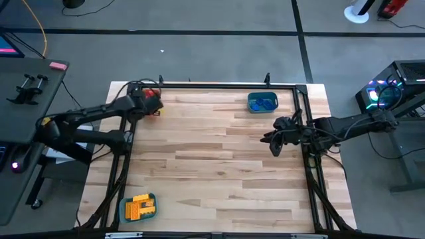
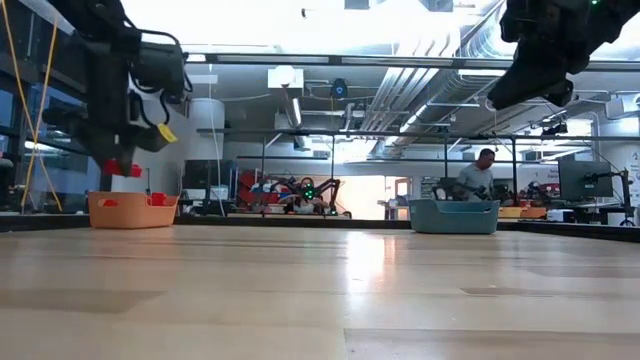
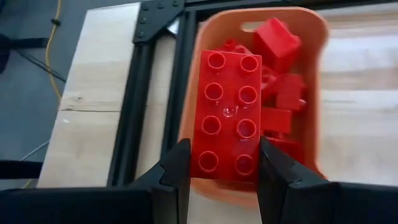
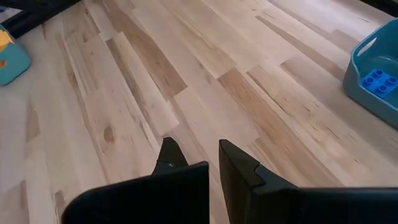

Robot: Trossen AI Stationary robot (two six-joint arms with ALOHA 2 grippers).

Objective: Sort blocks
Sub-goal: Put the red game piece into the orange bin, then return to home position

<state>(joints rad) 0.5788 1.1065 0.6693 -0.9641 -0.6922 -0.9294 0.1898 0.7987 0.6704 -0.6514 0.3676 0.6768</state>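
A red brick (image 3: 226, 115), two studs wide and four long, sits clamped between the fingers (image 3: 180, 168) of the left gripper (image 3: 222, 171), which is closed partway on the brick's near end, one finger on each long side. The brick's studded face is turned toward the wrist camera and its long axis runs straight out from the gripper, ahead of the fingertips. It hangs directly above the orange tray (image 3: 314, 93), which already holds a heap of red blocks (image 3: 280, 74); the brick's far end reaches over that heap. In the high view the left gripper (image 1: 150, 101) is over the orange tray at the tabletop's (image 1: 212, 166) far left corner. In the low view the brick's red end (image 2: 122, 168) shows just above the orange tray (image 2: 130, 210), apart from it.

The right gripper (image 1: 273, 145) hovers over bare tabletop near the right edge, on the near side of the far teal tray (image 1: 263, 102) of blue blocks (image 4: 379, 79), its fingers closed and holding nothing. A second teal tray (image 1: 139, 207) with yellow blocks (image 1: 137, 206) sits at the near left corner, well apart from the orange tray
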